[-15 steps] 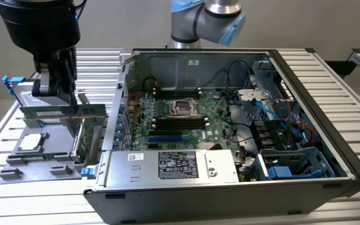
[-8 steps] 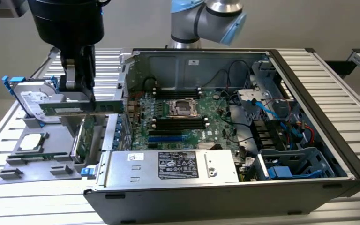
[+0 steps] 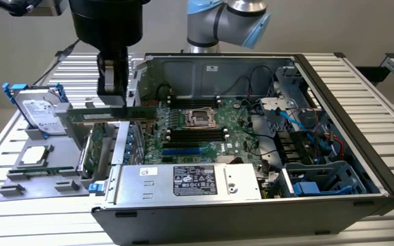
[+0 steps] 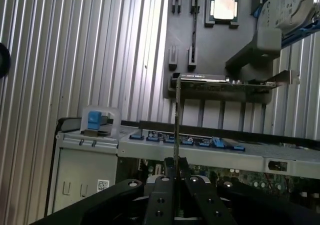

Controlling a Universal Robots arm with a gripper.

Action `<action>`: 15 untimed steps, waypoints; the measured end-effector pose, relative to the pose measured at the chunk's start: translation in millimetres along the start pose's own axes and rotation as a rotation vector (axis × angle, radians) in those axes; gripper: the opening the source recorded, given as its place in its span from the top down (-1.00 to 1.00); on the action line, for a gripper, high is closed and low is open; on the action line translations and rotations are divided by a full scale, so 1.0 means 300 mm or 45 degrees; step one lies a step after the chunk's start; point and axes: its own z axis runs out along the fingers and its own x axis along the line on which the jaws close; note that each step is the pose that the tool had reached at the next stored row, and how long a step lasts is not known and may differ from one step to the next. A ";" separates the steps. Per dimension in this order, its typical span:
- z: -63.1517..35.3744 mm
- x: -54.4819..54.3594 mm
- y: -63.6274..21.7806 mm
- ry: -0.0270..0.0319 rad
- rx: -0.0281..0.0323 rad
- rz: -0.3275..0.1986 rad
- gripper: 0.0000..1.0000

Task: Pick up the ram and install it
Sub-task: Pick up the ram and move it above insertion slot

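The ram (image 3: pixel 141 111) is a thin green stick held level, just above the open computer case's wall on the exterior view's left. My gripper (image 3: pixel 113 102) hangs straight down and is shut on it. In the wrist view the ram (image 4: pixel 177 115) shows edge-on as a thin line running out from between the black fingers (image 4: pixel 162 185) of my gripper (image 4: pixel 174 167). The motherboard (image 3: pixel 214 120) lies inside the case, with black memory slots (image 3: pixel 197 135) below the processor socket (image 3: pixel 200 117).
A grey fixture (image 3: pixel 36 177) on the exterior view's left holds a silver hard drive (image 3: pixel 39 110), a processor (image 3: pixel 34 154) and a larger green card (image 3: pixel 94 146). The power supply (image 3: pixel 190 180) and a blue drive cage (image 3: pixel 320 179) fill the case's near side. Cables (image 3: pixel 286 118) run on the exterior view's right.
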 end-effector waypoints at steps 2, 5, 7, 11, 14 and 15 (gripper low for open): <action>-0.003 -0.005 -0.027 -0.0001 0.0001 0.000 0.73; -0.008 -0.013 -0.066 0.0001 0.0001 0.000 0.73; -0.011 -0.021 -0.089 0.0001 0.0001 0.000 0.73; -0.017 -0.048 -0.126 0.0001 0.0000 0.000 0.73; -0.020 -0.080 -0.147 0.0001 -0.0001 0.000 0.73; -0.020 -0.092 -0.154 0.0000 0.0000 0.000 0.73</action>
